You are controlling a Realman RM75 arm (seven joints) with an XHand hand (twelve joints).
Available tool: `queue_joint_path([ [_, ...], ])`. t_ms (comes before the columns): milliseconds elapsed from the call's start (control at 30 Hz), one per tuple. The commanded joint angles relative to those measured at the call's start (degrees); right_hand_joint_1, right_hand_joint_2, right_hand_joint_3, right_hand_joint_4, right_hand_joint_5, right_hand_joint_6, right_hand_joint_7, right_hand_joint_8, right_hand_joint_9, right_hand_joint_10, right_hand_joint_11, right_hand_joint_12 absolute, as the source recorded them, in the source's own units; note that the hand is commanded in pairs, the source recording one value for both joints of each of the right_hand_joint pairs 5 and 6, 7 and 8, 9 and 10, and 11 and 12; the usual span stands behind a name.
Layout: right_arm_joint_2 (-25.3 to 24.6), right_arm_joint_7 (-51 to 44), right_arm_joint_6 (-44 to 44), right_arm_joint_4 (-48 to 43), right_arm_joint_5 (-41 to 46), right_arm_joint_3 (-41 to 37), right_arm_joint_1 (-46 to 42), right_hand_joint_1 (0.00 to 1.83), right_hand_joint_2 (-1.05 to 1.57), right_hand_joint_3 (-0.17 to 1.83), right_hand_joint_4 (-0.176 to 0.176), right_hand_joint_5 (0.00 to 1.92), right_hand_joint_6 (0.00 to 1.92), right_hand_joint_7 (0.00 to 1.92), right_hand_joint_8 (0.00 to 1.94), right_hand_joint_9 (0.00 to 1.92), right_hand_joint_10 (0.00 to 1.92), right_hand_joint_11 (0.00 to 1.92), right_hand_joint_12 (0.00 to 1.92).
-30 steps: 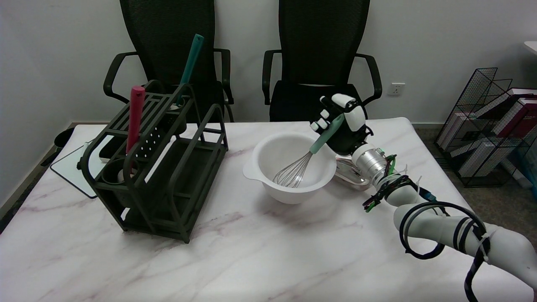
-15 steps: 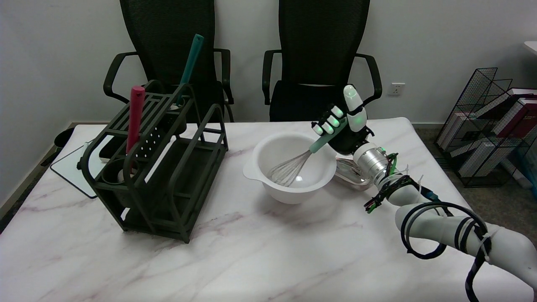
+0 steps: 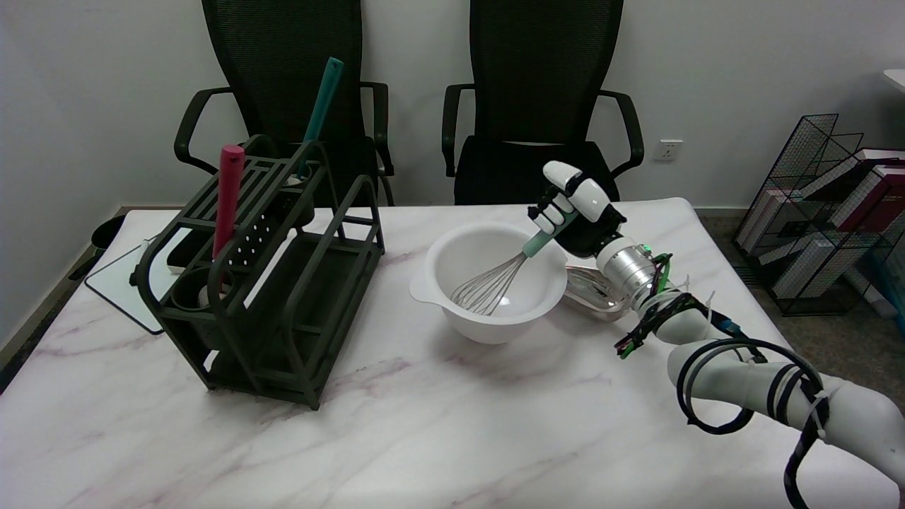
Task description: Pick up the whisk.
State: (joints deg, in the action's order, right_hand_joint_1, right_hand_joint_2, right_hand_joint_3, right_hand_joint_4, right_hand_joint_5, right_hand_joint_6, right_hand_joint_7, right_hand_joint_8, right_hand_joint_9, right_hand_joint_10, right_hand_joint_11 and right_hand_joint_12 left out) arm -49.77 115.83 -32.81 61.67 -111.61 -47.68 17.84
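Robot hand (image 3: 574, 212) grips the teal-handled wire whisk (image 3: 503, 278) by its handle, the right hold; light, springy wires inside white plastic bowl (image 3: 488, 279).

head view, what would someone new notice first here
First the right hand, closed around the teal handle of a whisk whose wires sit tilted inside the white bowl at mid table. Next the dark rack on the left, with a red handle and a teal handle sticking up from it.
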Motion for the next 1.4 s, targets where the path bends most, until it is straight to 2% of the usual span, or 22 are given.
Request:
queue_joint_path([
  [33, 0.00, -0.34, -0.25, 1.05, -0.43, -0.09, 0.22, 1.12, 1.45, 0.58, 0.000, 1.92, 1.92, 1.92, 1.92, 1.92, 1.92, 1.92, 1.92],
  [167, 0.00, 0.06, -0.87, 3.38, -0.22, -0.85, -0.70, 1.09, 1.57, 0.50, 0.000, 1.92, 1.92, 1.92, 1.92, 1.92, 1.92, 1.92, 1.92],
  [467, -0.12, -0.70, -2.37, 12.25, 0.56, -7.34, -6.14, 1.10, 1.57, 0.40, 0.000, 1.92, 1.92, 1.92, 1.92, 1.92, 1.92, 1.92, 1.92],
  [700, 0.73, -0.42, -5.44, 19.10, -1.22, -20.06, -13.77, 1.11, 1.57, 0.39, 0.000, 1.92, 1.92, 1.92, 1.92, 1.92, 1.92, 1.92, 1.92],
  [833, 1.04, -0.50, -8.17, 19.79, -2.88, -27.27, -18.10, 1.11, 1.57, 0.39, 0.000, 1.92, 1.92, 1.92, 1.92, 1.92, 1.92, 1.92, 1.92],
  [1067, 0.63, 0.11, -14.12, 19.79, -2.29, -34.06, -21.79, 1.11, 1.57, 0.39, 0.000, 1.92, 1.92, 1.92, 1.92, 1.92, 1.92, 1.92, 1.92],
  [1400, -3.19, -0.54, -23.20, 16.59, -1.39, -51.48, -34.16, 1.11, 1.57, 0.39, 0.000, 1.92, 1.92, 1.92, 1.92, 1.92, 1.92, 1.92, 1.92],
])
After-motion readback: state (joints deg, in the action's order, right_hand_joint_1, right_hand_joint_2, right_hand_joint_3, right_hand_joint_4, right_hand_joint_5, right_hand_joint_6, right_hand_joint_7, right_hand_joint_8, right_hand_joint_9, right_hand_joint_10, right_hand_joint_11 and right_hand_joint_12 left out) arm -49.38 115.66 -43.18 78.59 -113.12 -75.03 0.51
